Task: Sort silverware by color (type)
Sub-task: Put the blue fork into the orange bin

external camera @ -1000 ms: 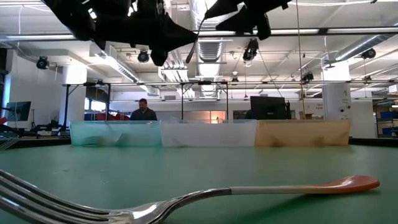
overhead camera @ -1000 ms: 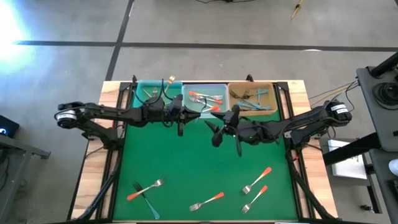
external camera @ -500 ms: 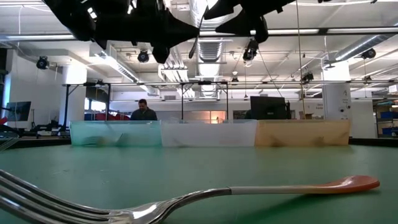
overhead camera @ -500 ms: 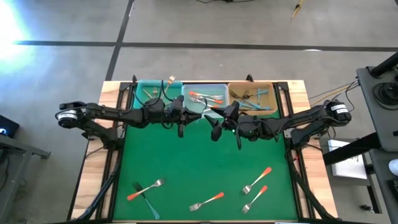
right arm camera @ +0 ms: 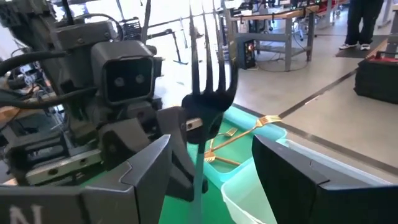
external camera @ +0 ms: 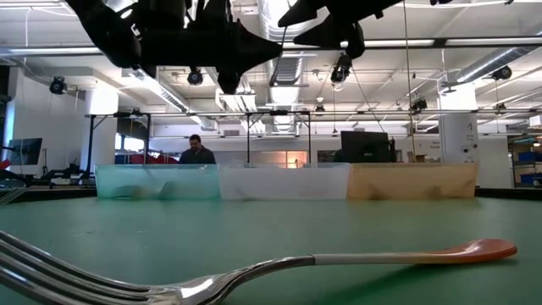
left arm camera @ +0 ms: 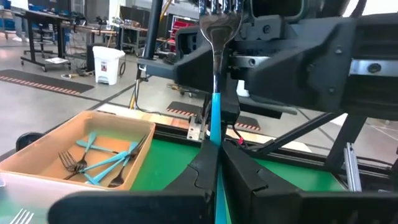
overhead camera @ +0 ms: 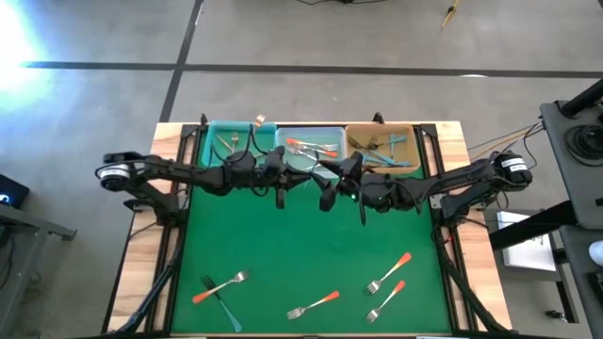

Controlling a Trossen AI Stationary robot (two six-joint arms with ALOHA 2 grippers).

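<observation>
My left gripper (overhead camera: pixel 282 186) (left arm camera: pixel 214 163) hangs high over the mat just in front of the bins, shut on a teal-handled fork (left arm camera: pixel 215 74). The fork stands roughly upright in front of my right gripper (overhead camera: pixel 326 192) (right arm camera: pixel 211 158). That gripper faces it with open fingers, and the fork's tines (right arm camera: pixel 207 74) stand between those fingers without touching them. Several more forks lie flat on the green mat: an orange-handled one crossed with a teal one (overhead camera: pixel 219 286), and three orange-handled ones (overhead camera: pixel 314 304) (overhead camera: pixel 389 271) (overhead camera: pixel 386 299). My left gripper pinches the fork's teal handle (left arm camera: pixel 214 140) between its two fingers. The fingers point level toward the table's right, and the fork stands crosswise to them with its tines up. The fork is lifted clear of the mat.
Three bins stand in a row at the mat's far edge: a teal one (overhead camera: pixel 213 141) with gold forks, a clear one (overhead camera: pixel 337 137) with orange-handled forks, and a tan one (overhead camera: pixel 413 151) (left arm camera: pixel 37 163) with teal-handled forks. A person shows far behind the bins in the low view.
My left gripper has edged toward the table's right, toward my right gripper, and still holds the fork. My right gripper has shifted slightly toward the far edge and has stayed open.
</observation>
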